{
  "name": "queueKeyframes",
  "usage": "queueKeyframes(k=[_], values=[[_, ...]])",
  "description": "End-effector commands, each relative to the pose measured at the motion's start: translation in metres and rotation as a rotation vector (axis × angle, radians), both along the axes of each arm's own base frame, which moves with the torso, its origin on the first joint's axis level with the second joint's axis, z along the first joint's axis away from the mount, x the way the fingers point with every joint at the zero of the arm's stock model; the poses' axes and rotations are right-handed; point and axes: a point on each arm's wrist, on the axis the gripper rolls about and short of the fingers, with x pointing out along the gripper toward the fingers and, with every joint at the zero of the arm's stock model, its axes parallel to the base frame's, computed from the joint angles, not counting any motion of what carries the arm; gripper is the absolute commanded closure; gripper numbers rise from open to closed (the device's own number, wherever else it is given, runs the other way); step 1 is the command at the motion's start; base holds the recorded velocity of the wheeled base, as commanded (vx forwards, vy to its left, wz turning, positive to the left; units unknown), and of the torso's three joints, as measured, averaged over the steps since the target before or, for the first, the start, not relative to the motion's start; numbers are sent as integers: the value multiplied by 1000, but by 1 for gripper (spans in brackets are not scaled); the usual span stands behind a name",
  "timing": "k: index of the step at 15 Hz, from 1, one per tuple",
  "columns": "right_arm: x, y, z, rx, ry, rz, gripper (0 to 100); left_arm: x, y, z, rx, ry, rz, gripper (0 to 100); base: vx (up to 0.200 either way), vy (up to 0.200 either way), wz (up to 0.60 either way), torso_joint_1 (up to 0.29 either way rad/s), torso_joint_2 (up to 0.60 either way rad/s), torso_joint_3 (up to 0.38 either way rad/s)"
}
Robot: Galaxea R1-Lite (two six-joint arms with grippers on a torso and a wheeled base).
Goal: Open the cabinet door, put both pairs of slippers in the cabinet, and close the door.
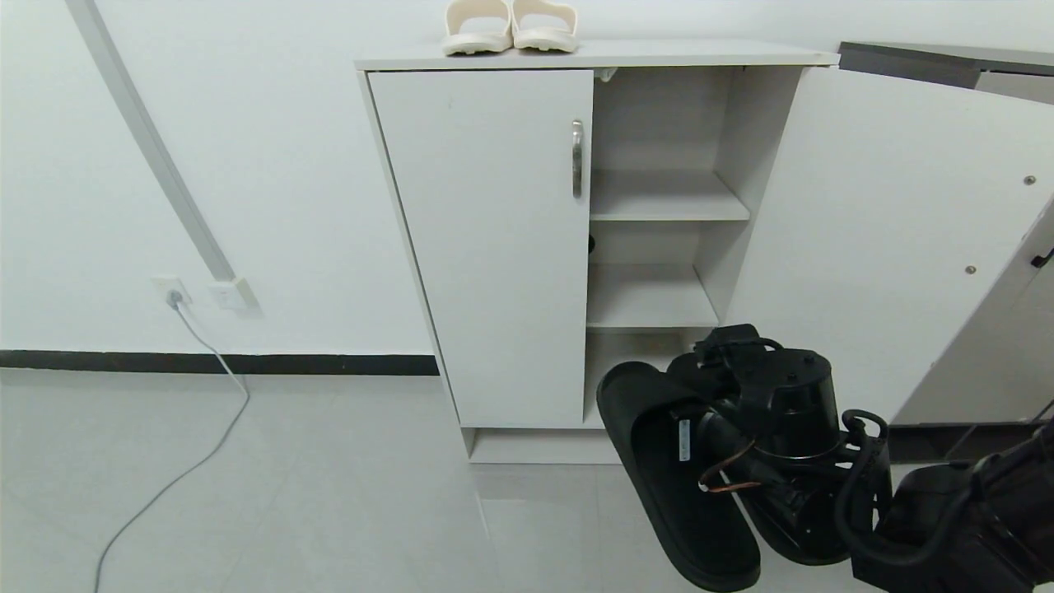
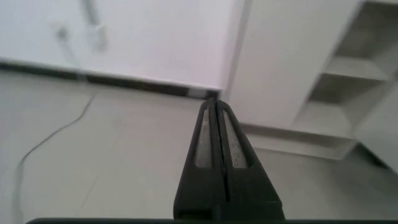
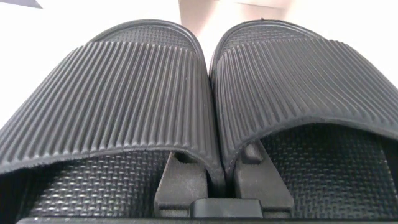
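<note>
Head view: the black slippers hang low before the cabinet's open side; cream slippers sit on its top. Left wrist view: my left claw is closed and empty, near the cabinet. Right wrist view: my right claw pinches both black slippers together.

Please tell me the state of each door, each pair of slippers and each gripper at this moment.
left door: shut.
right door: open wide.
black slippers: held by the right gripper.
cream slippers: resting on the cabinet top.
left gripper: shut, empty.
right gripper: shut on the black slippers.
</note>
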Motion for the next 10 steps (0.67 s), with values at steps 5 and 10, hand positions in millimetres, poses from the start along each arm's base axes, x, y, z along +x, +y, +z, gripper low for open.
queueKeyframes(k=[5,10], values=[[-7,10,5,19,-23,37,100,-1,-2,-24,107,39,-64,100,0,0,0,0,0,0],[9,29,2,23,-53,-38,100,-1,-2,-24,73,35,-64,100,0,0,0,0,0,0]])
